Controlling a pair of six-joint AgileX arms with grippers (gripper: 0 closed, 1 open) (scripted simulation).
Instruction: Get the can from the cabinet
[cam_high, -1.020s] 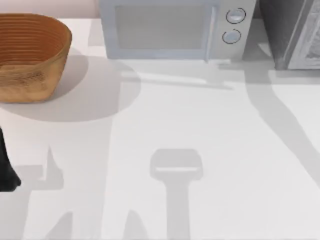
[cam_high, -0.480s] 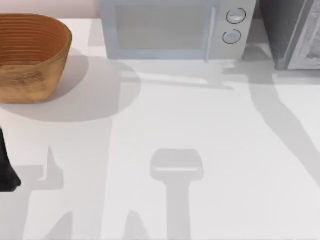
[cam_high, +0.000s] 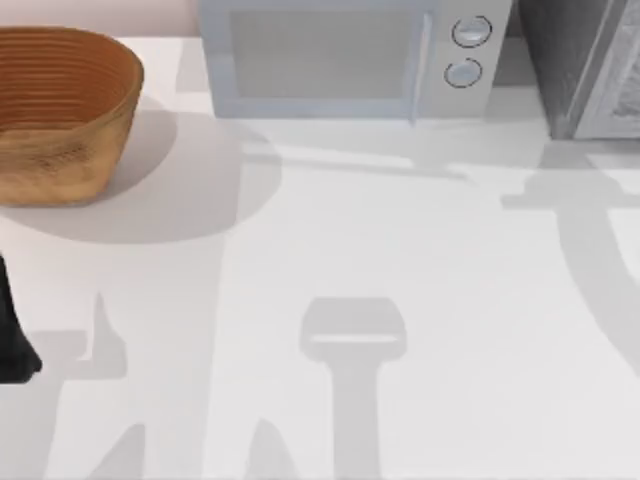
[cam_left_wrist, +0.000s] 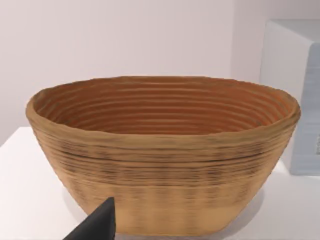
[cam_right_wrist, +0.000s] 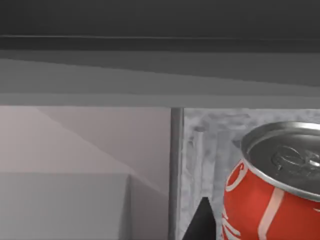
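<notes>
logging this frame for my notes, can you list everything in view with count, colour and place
basket: 1, brown woven, far left of the table, beside the microwave
microwave: 1, pale grey with two round knobs, back of the table near the middle
cabinet: 1, grey, back right corner of the table
can: 1, red with a silver top, upright inside the cabinet, close in front of the right wrist camera
table: 1, white, under everything
left arm: 1, black, parked at the left edge of the table, its wrist camera facing the basket
right hand: 1, dark fingertip seen next to the can at the cabinet; whether it touches the can is unclear
</notes>
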